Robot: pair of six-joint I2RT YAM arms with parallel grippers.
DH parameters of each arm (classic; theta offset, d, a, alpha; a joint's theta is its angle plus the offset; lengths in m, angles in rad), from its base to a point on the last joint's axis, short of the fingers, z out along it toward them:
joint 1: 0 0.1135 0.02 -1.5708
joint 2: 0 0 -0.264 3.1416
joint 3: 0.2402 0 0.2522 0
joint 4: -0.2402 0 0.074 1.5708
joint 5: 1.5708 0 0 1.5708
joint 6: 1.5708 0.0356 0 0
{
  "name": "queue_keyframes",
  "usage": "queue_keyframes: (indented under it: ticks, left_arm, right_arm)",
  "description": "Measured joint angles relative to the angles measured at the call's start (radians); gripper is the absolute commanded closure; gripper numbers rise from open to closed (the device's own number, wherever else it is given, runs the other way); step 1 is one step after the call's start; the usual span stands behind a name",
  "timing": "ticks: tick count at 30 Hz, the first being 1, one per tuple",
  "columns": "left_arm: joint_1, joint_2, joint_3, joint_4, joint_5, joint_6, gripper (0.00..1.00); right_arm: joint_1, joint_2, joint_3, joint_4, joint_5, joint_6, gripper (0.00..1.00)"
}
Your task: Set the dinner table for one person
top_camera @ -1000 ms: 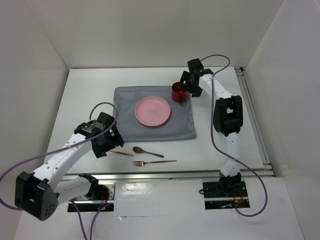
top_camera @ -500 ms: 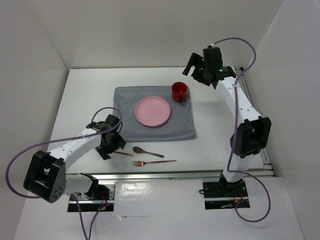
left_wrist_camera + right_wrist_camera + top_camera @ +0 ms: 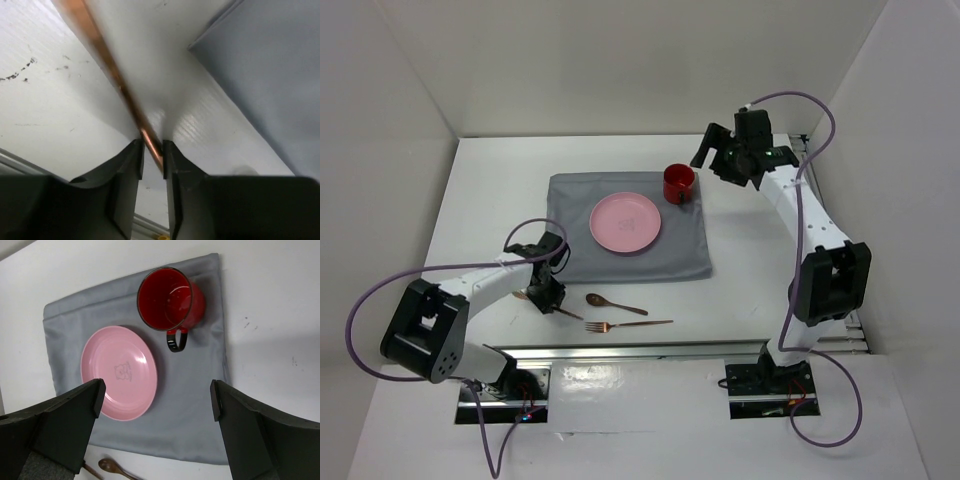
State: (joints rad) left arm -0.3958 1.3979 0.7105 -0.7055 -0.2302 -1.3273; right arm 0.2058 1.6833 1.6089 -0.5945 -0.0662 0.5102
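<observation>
Top view: left gripper [image 3: 546, 292] low over a copper utensil [image 3: 572, 314] near the front edge of the tabletop [image 3: 490, 190]. Left wrist: jaws nearly together around it; clamping cannot be confirmed. Right wrist: right gripper [image 3: 157, 390] jaws wide apart to the right of the mug [image 3: 172, 300]. Step: cutlery pickup; next, secure grip, lift.

Bright, even overhead light; soft shadows lie beside the mat [image 3: 620, 245] on the white desk [image 3: 490, 180]. Near the mat's corner the copper handle [image 3: 102, 57] blurs.

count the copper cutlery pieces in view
3. A spoon lies off the near edge of the grey mat, a fork beside it, and a third thin piece sits between the jaws of the left gripper.
</observation>
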Motion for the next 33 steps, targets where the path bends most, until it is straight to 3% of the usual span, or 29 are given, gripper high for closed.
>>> queue_keyframes:
  ticks: [2, 7, 15, 20, 27, 33]
  left_arm:
    - [0.005, -0.002, -0.002, 0.001, -0.002, -0.014, 0.71]
    - [0.029, -0.047, -0.025, 0.004, -0.013, -0.025, 0.98]
    - [0.101, -0.273, -0.015, -0.100, -0.091, -0.004, 1.00]
    - [0.105, -0.305, 0.117, -0.122, -0.124, 0.176, 1.00]
    - [-0.095, -0.076, 0.428, -0.061, -0.003, 0.413, 1.00]
    - [-0.285, 0.203, 0.664, -0.010, 0.128, 0.442, 1.00]
  right_arm:
    - [-0.014, -0.008, -0.014, -0.001, -0.003, -0.005, 0.01]
    - [-0.042, -0.037, -0.041, -0.001, -0.011, -0.015, 0.01]
    - [-0.053, -0.055, -0.060, 0.002, -0.033, -0.029, 0.01]
    - [-0.059, -0.071, -0.097, 0.002, -0.039, -0.031, 0.01]
    - [-0.103, -0.193, -0.241, -0.010, -0.047, -0.033, 0.01]
    - [-0.161, -0.322, -0.377, -0.059, -0.041, -0.033, 0.01]
